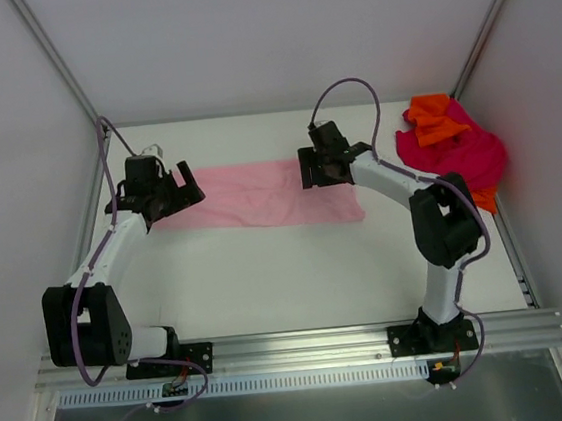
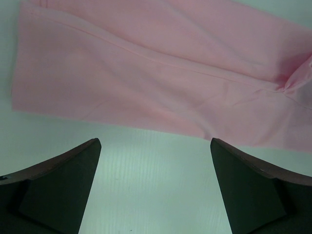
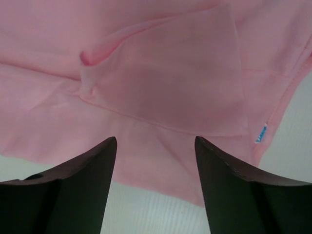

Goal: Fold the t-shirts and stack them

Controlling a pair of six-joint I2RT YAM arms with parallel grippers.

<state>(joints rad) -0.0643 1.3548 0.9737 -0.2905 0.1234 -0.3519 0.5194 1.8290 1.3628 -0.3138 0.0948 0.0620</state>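
A light pink t-shirt (image 1: 259, 195) lies flat in a long band across the middle of the white table (image 1: 288, 280). My left gripper (image 1: 163, 191) hovers at its left end, open and empty; in the left wrist view the shirt (image 2: 161, 68) lies just beyond the gripper (image 2: 155, 146). My right gripper (image 1: 319, 166) hovers over the shirt's right part, open and empty; the right wrist view shows the gripper (image 3: 156, 144) above the shirt (image 3: 161, 83) with a folded sleeve flap and a small blue tag (image 3: 261, 135).
A heap of crumpled shirts, magenta (image 1: 461, 156) with orange (image 1: 434, 119) on top, lies at the back right against the wall. White walls enclose the table on the left, back and right. A metal rail (image 1: 296, 350) runs along the near edge.
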